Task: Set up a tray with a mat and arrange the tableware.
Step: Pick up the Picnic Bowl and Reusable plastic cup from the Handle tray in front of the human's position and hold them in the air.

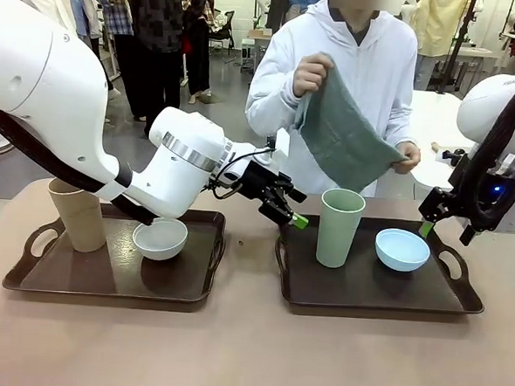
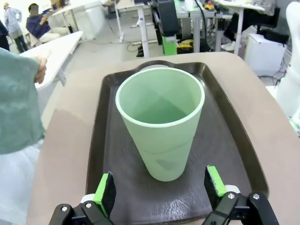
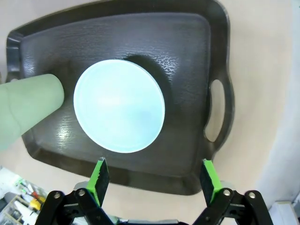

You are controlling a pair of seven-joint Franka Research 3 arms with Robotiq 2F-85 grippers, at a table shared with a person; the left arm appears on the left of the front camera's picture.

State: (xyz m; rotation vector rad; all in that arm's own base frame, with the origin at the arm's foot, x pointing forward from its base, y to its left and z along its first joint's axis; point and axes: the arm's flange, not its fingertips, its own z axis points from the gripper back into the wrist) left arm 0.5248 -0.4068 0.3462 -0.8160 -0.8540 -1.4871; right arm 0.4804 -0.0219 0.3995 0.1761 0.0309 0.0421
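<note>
Tableware sits upright on trays: pale green tumbler and light blue bowl on right tray, tan tumbler and white bowl on left tray. Left gripper and right gripper gape wide, empty. Across the table, a person's hand holds the mat.

Both wide open and empty: left hand, right hand, only the right fingertips downward.
</note>
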